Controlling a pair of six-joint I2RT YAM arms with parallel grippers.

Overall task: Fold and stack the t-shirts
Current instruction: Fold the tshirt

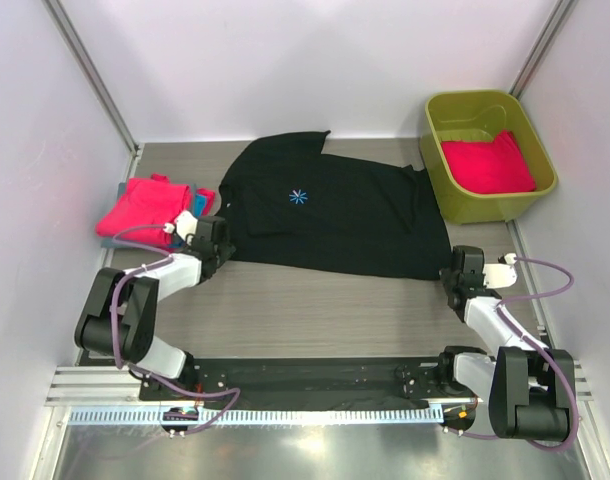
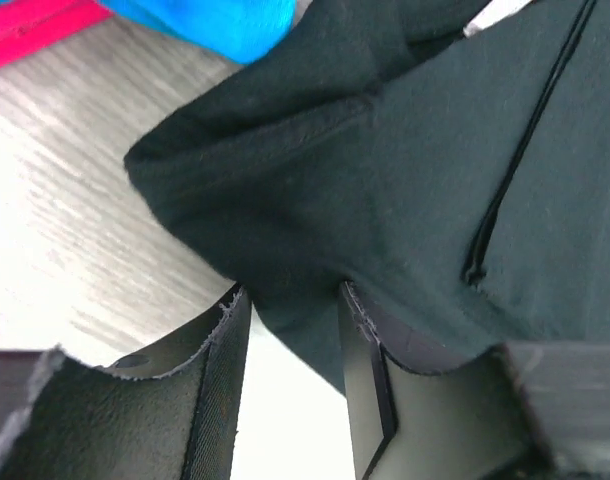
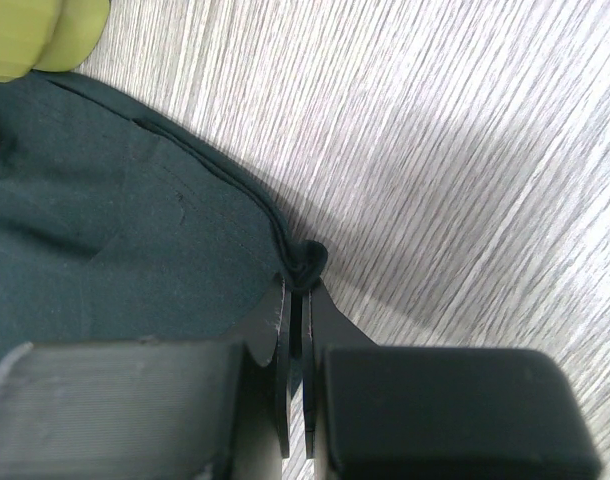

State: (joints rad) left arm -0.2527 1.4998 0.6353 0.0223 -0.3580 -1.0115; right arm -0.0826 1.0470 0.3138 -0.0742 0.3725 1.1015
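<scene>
The black t-shirt point(image 1: 335, 215) with a pale-blue starburst mark point(image 1: 298, 196) lies spread across the middle of the table. My left gripper point(image 1: 217, 248) is at its near-left edge. In the left wrist view the jaws point(image 2: 290, 292) stand apart with a fold of the black cloth point(image 2: 405, 150) between the fingertips. My right gripper point(image 1: 453, 275) is at the shirt's near-right corner. In the right wrist view it point(image 3: 297, 285) is shut on the bunched hem of the black shirt point(image 3: 105, 200).
Hot-pink folded shirts point(image 1: 140, 205) with a blue one point(image 1: 203, 197) lie at the left, close to my left gripper; both show in the left wrist view, blue point(image 2: 225, 20) and pink point(image 2: 25, 30). An olive-green tub point(image 1: 485, 208) at the back right holds a pink shirt point(image 1: 488, 165).
</scene>
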